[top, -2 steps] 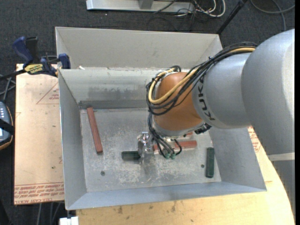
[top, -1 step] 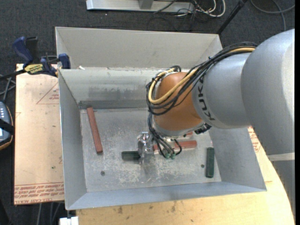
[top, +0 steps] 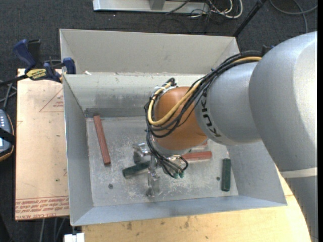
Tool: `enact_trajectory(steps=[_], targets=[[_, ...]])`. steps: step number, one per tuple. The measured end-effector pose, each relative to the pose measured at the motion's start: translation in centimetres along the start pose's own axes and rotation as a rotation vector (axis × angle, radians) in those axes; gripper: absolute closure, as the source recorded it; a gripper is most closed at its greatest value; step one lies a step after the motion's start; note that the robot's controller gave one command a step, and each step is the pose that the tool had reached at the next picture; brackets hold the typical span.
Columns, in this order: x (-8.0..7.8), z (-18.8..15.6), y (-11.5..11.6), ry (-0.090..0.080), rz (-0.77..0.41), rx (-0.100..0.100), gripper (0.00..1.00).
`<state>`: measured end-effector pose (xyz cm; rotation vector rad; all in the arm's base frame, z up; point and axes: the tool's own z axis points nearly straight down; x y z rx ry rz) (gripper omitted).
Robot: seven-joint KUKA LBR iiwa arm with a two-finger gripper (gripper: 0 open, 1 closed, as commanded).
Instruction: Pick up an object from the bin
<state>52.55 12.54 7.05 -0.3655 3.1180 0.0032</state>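
Note:
My gripper (top: pixel 151 184) reaches down to the bin floor near the front middle, under the orange wrist cover. A short dark green piece (top: pixel 133 171) lies flat just to its left, its right end running in under the gripper body. Whether it is being gripped cannot be made out. A reddish-brown stick (top: pixel 198 156) lies to the right of the gripper, its left part hidden beneath the wrist.
A longer reddish-brown stick (top: pixel 102 140) lies lengthwise near the left wall. A dark green marker-like stick (top: pixel 225 174) rests upright in the view near the right wall. The arm covers the bin's right middle.

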Motion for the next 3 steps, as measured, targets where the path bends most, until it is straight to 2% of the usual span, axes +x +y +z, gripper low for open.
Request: enact_trajectory(steps=[1,2,3], targets=[[0.0,0.0,-0.1,0.001,0.002,0.0,1.0],[0.0,0.0,-0.1,0.002,0.002,0.0,1.0],[-0.3,-14.8,-1.7,-0.001,0.002,0.001,1.0]])
